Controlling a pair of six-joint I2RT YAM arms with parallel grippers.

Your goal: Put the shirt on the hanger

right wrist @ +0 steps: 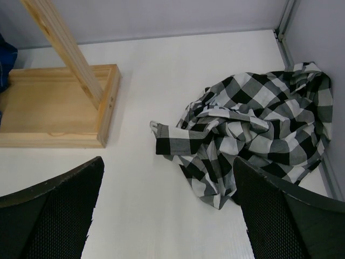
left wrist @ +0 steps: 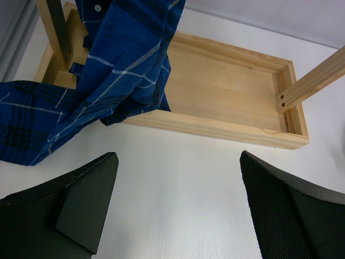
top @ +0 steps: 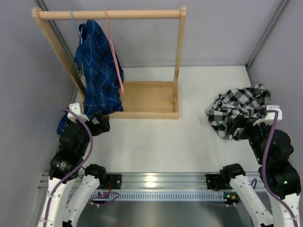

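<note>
the shirt [top: 239, 109] is lying heaped at the far right of the table [top: 156, 142], just ahead of the right gripper [top: 238, 126]; the hanger [top: 114, 53] is hanging from the rack [top: 142, 14] at far left, beside a second shirt [top: 97, 75] that is trailing onto the table by the left gripper [top: 102, 123]

lt: bright, even | shdws: soft | glare: alu rail [top: 151, 181] | focus: sharp

Hidden parts
The hanger [top: 114, 53] is in plain view in front of the blue shirt [top: 97, 73]; the right gripper [right wrist: 168, 172] covers the shirt [right wrist: 259, 118] at 5 o'clock.
</note>
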